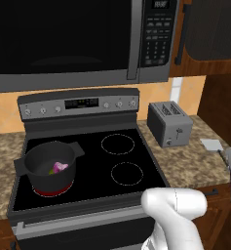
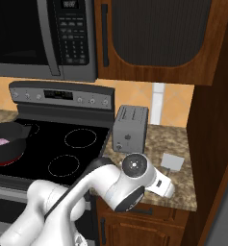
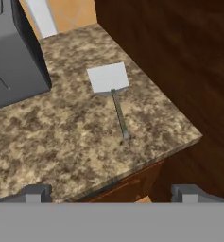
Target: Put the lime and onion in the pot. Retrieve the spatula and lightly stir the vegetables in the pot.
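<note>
Granite counter (image 3: pixel 75 137) carrying spatula (image 3: pixel 114 94) flat beside toaster (image 3: pixel 14 61); gripper (image 3: pixel 111 194) hovering spread wide, empty. Risking fingertips skidding off thin handle or nudging it over edge.

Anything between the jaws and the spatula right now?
Nothing visible. The spatula lies flat on bare counter, apart from the toaster. The open gripper hangs over the counter's front edge, its path clear.
</note>
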